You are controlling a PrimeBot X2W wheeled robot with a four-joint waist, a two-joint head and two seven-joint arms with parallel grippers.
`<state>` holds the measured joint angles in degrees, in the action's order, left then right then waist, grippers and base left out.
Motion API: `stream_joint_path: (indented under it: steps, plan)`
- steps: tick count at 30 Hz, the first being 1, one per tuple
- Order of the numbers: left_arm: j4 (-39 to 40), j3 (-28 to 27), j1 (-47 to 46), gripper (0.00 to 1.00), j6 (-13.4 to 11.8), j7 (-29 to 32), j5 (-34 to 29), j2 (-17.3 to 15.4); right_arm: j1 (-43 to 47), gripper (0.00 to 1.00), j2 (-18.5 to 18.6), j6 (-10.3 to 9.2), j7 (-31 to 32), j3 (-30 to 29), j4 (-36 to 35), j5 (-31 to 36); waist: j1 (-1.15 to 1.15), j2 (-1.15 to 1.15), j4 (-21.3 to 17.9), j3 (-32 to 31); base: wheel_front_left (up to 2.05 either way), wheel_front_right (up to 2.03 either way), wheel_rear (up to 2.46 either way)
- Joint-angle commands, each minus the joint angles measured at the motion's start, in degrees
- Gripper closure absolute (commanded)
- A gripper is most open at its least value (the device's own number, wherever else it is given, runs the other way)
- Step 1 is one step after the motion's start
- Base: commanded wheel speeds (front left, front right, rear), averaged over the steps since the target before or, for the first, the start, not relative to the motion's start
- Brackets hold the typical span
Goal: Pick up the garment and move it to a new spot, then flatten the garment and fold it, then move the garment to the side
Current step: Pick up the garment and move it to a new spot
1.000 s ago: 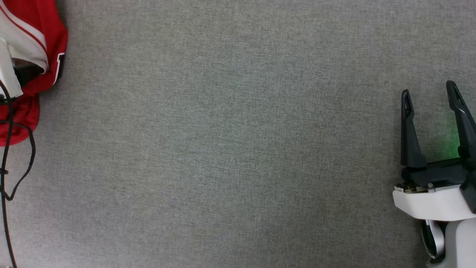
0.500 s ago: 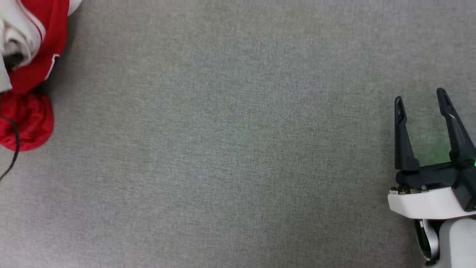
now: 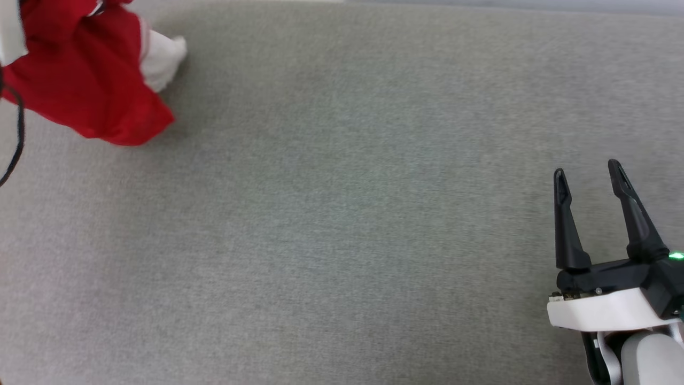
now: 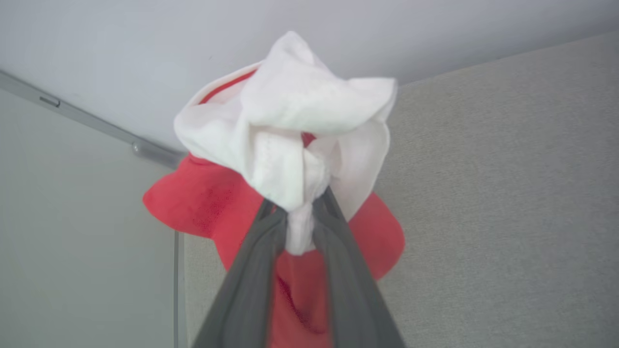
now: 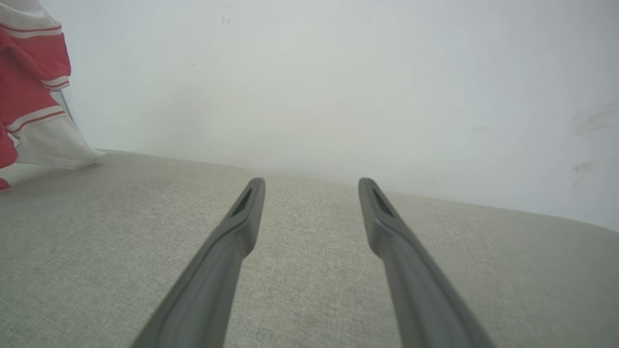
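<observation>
The garment (image 3: 85, 91) is a bunched red shirt with a white sleeve, hanging at the upper left of the head view, its lower folds near the grey table top. In the left wrist view my left gripper (image 4: 300, 203) is shut on a twist of the white sleeve fabric, and the garment (image 4: 290, 121) bulges above and behind the fingers. At the lower right, my right gripper (image 3: 587, 170) stands open and holds nothing. Its wrist view shows the right gripper (image 5: 312, 183) over bare table, with the garment (image 5: 29, 72) and its striped trim at the far left.
The grey cloth-covered table (image 3: 342, 224) stretches wide between the two arms. A black cable (image 3: 18, 133) loops at the left edge. A pale wall (image 5: 338, 72) rises behind the table's far edge, and a metal rail (image 4: 145, 147) runs along it.
My left gripper has closed on the garment, which now hangs as a raised bunch further right. The head view has shifted; the right gripper sits lower in it, still open.
</observation>
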<state>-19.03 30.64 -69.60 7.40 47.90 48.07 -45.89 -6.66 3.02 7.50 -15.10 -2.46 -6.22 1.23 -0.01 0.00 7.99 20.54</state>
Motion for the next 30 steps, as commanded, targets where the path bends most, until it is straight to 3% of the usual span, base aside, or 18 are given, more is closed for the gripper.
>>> stream_joint_path:
  steps: [1, 5, 19, 30]
  plan:
    - [1.29, 0.92, -1.38, 1.0, -0.04, 0.5, 0.02, 0.87, 0.92, 0.0, -0.22, -0.03, -0.1, -0.01, 0.13, -0.75, 0.01, 0.0, -2.09, -2.08, 0.0, 0.0, 0.0]
    - [5.6, 4.65, -4.61, 1.0, -0.03, 1.84, -0.4, 2.68, 1.27, 0.0, -0.22, -0.02, -0.1, 0.09, 0.26, -1.89, 0.01, 0.0, -4.91, -3.46, 0.0, 0.0, 0.0]
    - [10.8, 17.71, -7.54, 1.0, -0.03, 0.52, 3.7, 15.0, 1.5, 0.0, -0.22, -0.02, -0.1, -0.03, 0.97, -4.85, 0.01, 0.0, -15.91, -2.83, 0.0, 0.0, 0.0]
    - [6.59, 34.83, -0.08, 1.0, -0.03, -5.05, 7.1, 20.62, -0.14, 0.0, -0.22, -0.02, -0.1, 0.08, 0.97, -5.23, 0.01, 0.0, -18.2, -0.23, 0.0, 0.0, 0.0]
